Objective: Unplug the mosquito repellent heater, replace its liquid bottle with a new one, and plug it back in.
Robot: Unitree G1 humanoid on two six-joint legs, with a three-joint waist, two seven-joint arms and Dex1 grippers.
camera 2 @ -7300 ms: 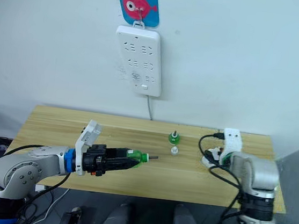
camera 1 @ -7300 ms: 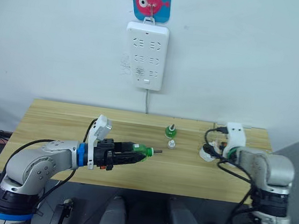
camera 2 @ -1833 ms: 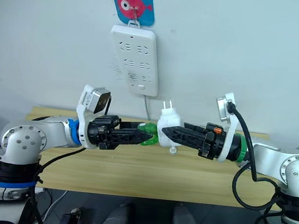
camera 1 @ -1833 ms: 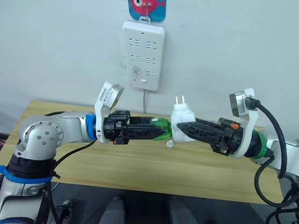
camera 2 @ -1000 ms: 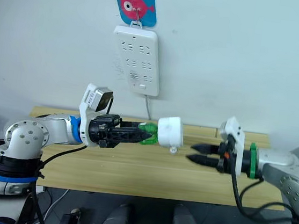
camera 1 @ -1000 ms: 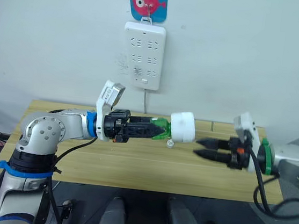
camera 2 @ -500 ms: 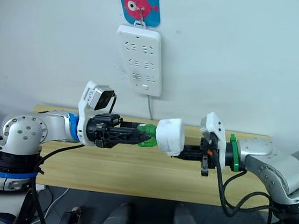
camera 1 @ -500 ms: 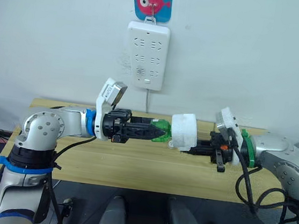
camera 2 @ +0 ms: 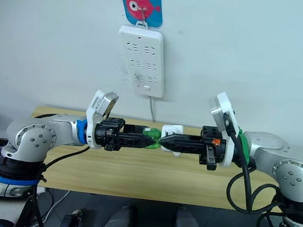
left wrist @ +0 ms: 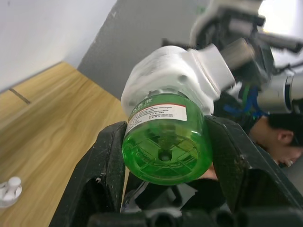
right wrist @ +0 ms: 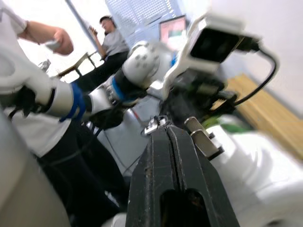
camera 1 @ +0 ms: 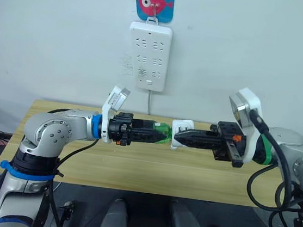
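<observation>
My left gripper [camera 1: 162, 135] is shut on a green liquid bottle [camera 1: 161, 132], held level above the middle of the table. The white mosquito repellent heater [camera 1: 181, 129] sits on the bottle's far end. In the left wrist view the bottle's green base [left wrist: 165, 151] fills the gap between the black fingers [left wrist: 106, 170], with the heater [left wrist: 165, 71] beyond it. My right gripper [camera 1: 176, 135] reaches in from the right, shut, its tip against the heater. The right wrist view shows the shut fingers [right wrist: 173, 156] beside the heater's two metal prongs [right wrist: 201, 137].
A white power strip [camera 1: 147, 55] hangs on the wall under a blue fish hook [camera 1: 153, 1], its cord dropping behind the wooden table [camera 1: 53, 157]. A small white cap [left wrist: 8, 191] lies on the table. People [right wrist: 113, 40] stand in the room behind.
My right gripper, already at the heater a moment ago, has since shut, its tip still at the heater. The left gripper has raised the bottle, and the heater is now on its far end.
</observation>
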